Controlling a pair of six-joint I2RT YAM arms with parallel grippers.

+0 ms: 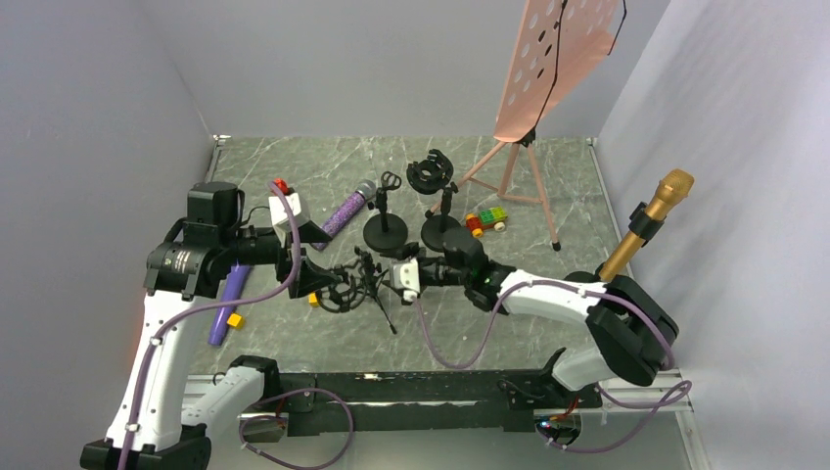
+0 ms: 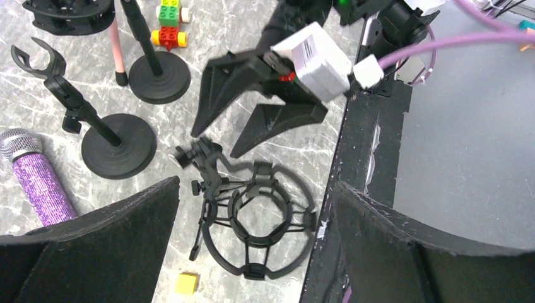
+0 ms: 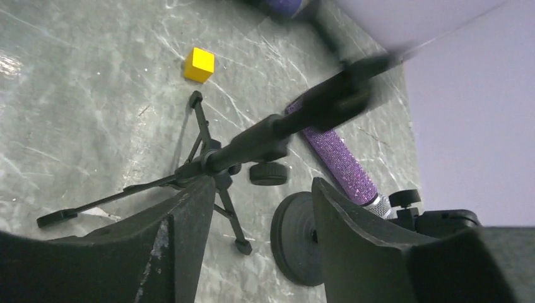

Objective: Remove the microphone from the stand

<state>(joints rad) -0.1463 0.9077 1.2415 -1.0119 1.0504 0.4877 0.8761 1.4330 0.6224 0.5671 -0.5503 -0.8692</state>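
A black tripod stand with a round shock-mount ring stands upright on the marble table, and the ring is empty. My left gripper hangs wide open right above that ring. My right gripper is open, with the stand's stem just past its fingertips and nothing between them. A glittery purple microphone lies flat on the table beside a clip stand. A darker violet microphone lies under my left arm. A gold microphone leans upright at the right wall, its foot hidden.
A second round-base stand carrying a shock mount stands mid-table. A toy brick car lies beside it. The pink music stand occupies the back right. Small yellow blocks lie near the tripod stand.
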